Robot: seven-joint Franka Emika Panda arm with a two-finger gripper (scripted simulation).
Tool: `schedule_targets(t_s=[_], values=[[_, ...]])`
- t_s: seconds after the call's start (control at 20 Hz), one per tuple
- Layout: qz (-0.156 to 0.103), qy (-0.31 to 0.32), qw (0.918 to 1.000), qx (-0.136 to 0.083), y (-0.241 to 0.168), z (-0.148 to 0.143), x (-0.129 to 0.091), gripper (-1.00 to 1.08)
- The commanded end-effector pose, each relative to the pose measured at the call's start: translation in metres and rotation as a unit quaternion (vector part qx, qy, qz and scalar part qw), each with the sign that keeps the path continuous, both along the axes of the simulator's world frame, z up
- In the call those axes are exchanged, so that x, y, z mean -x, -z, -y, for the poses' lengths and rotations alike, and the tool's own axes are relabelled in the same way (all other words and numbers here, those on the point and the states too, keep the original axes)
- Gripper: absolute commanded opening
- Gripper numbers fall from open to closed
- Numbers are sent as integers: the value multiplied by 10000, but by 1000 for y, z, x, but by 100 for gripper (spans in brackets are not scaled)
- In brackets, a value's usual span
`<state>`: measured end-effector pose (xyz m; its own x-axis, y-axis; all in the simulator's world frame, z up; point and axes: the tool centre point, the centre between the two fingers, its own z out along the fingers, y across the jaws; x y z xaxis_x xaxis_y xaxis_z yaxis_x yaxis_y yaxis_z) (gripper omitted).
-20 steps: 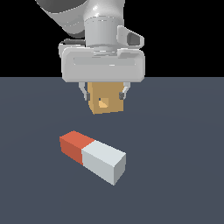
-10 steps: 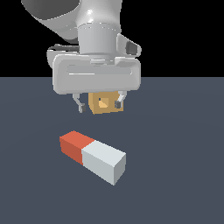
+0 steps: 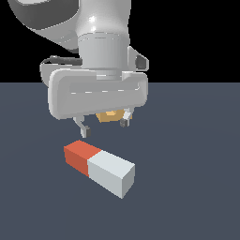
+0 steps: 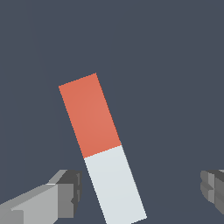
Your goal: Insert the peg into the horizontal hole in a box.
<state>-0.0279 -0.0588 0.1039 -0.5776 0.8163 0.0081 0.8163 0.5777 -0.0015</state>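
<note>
**Pincer above peg, nothing gripped**

The peg (image 3: pixel 99 170) lies flat on the dark worktop (image 3: pixel 197 187), red half toward the exterior view's left, white half toward the right and nearer the camera. The pincer (image 3: pixel 104 127) hangs just behind and above it, fingers (image 3: pixel 83 128) spread wide with nothing between them. In the wrist view the white half sits between the two fingertips without touching either. The box (image 3: pixel 111 116) stands behind the arm, mostly hidden; only the lower part of its hole can be made out.
</note>
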Motion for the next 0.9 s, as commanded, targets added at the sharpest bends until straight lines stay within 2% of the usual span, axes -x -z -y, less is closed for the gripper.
schedule_targets(t_s=[0.0, 0.45, 0.85], values=[[6, -292, 9996, 3, 5, 8, -1, 100], [24, -1193, 9929, 14, 22, 32, -7, 100], [33, -1621, 9868, 21, 30, 43, -13, 100]])
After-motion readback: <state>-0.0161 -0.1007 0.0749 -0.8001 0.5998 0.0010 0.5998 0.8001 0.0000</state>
